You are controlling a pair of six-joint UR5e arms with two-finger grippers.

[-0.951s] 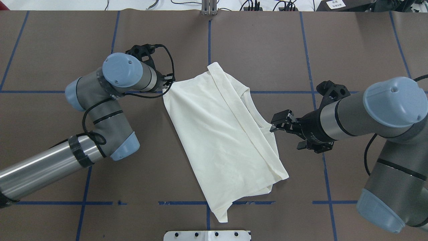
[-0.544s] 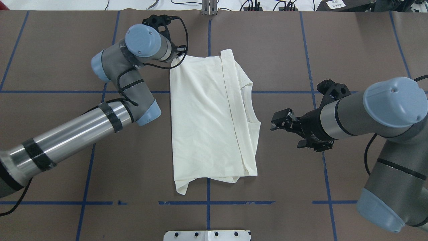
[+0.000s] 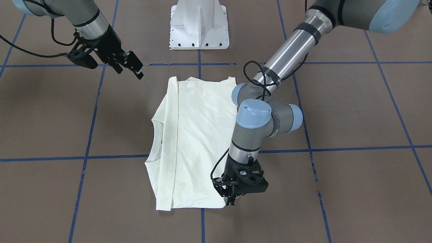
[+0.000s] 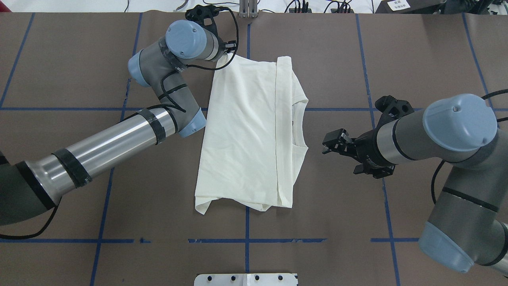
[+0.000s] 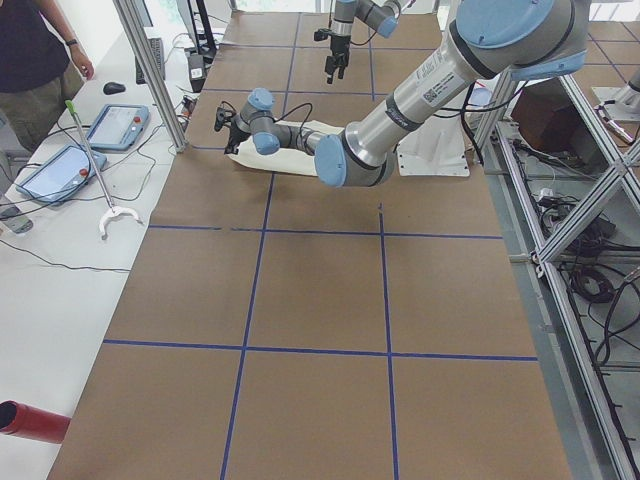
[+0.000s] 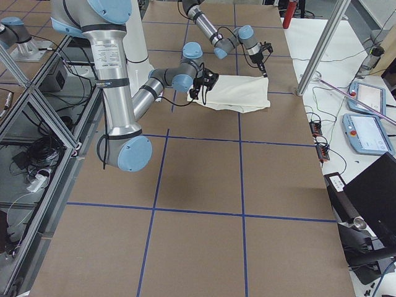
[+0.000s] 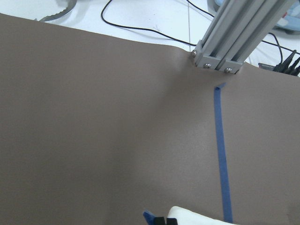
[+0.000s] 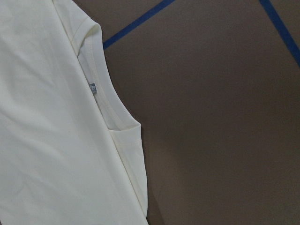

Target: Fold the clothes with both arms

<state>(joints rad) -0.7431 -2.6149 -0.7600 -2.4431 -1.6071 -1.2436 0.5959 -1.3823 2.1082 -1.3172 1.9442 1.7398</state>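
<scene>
Shirt [image 4: 246, 135]: folded, lying flat on the tabletop [image 4: 416, 59]; long axis runs from the left tool [image 3: 232, 201] back toward the robot; collar faces the right tool [image 4: 326, 145]
Left tool: closed on the shirt's far corner, aimed down
Left arm [image 4: 103, 151]: stretched far forward, wrist bent over that corner
Right tool: jaws parted, holding nothing, just beside the collar, not touching
Right arm [image 4: 456, 123]: reaching in sideways, wrist angled down toward the collar

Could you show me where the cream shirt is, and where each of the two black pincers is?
Cream long-sleeved shirt [image 4: 246, 135], overhead view, on its plain folded middle.
Left arm's black pincer [image 3: 233, 201], front-facing view, between its fingertips at the shirt's corner.
Right arm's black pincer [image 4: 326, 145], overhead view, between its open fingertips.
</scene>
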